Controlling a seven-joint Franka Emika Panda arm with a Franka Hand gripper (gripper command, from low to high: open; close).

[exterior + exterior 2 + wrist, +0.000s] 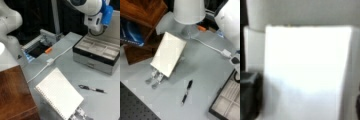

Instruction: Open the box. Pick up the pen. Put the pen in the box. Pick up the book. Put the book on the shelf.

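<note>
Broadly, the grey counter (75, 72) carries everything, and the white robot arm (87, 6) hangs over its far side at a front view's top right. Just below the arm's wrist sits the box (96, 53), lid raised and its pale compartmented interior exposed; in a front view a corner of it shows at the bottom right (226, 102). The gripper (96, 30) is above the box's open tray, close to its back edge. The jaws are partly open, and nothing can be seen held in them. The wrist view shows only a pale blank surface with dark shapes at its lower corners.

The shelf (15, 95), reddish-brown wood, fills a front view's bottom left; in a front view it shows at the top left (140, 10), with a blue item (130, 33) under it.

The book (58, 96) stands tilted on a metal stand (78, 113) near the shelf, white cover up, wire binding along its left edge; in a front view it leans beside the wood (168, 53).

A white cable (50, 62) crosses the counter.

The pen (92, 88) lies flat on the counter in front of the box, apart from it, and between book and box in both front views (187, 91).
</note>
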